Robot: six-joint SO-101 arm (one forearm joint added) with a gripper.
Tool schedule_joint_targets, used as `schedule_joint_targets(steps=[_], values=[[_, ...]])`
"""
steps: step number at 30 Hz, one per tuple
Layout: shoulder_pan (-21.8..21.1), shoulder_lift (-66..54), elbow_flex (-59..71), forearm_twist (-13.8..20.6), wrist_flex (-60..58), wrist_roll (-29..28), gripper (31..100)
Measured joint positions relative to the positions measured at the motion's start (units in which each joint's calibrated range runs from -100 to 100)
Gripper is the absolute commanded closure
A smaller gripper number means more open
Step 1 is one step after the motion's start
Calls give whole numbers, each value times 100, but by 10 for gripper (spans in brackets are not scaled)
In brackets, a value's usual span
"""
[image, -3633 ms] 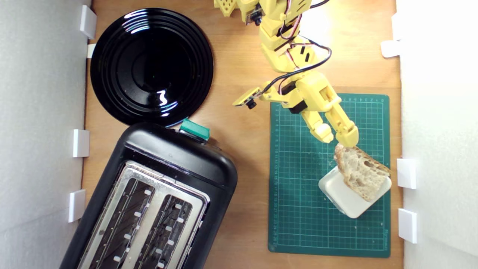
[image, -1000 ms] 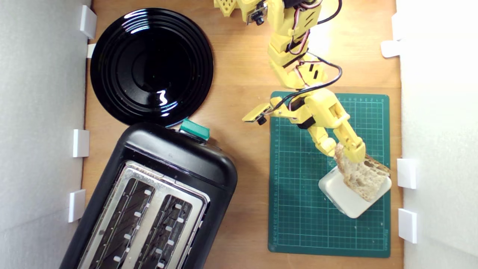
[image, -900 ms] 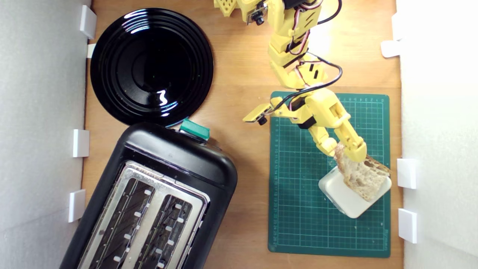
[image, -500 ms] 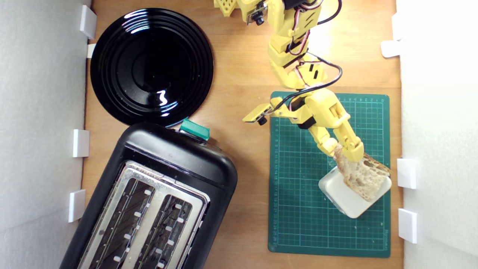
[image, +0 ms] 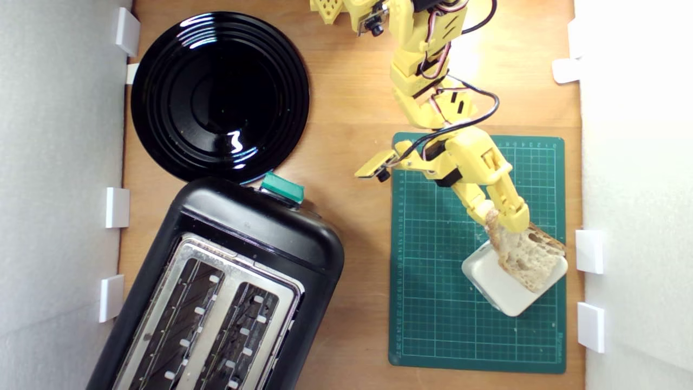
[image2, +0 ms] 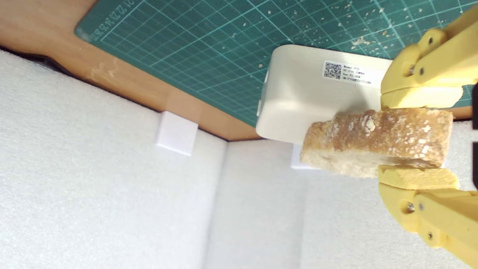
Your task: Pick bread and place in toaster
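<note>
A: The yellow gripper (image: 501, 216) is closing its two fingers on the crusty end of the bread slice (image: 528, 254) — the wrist view shows a pad (image2: 420, 98) on each side of the crust.

B: And the slice leans on the cream-white block (image: 501, 287), on the green cutting mat (image: 433, 303).

A: The black toaster (image: 227, 292) sits well apart, at the exterior view's lower left, just below the glossy black plate (image: 216, 92).

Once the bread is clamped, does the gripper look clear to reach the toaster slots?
Probably yes: the gripper is closing on the bread, and bare wood lies between the mat and the toaster, whose slots look empty.
</note>
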Motion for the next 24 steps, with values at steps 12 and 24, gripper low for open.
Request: schedule_joint_targets(steps=[12, 24], values=[[-37, 0, -55, 27, 0, 0, 646], [-46, -50, -55, 0, 0, -5, 646]])
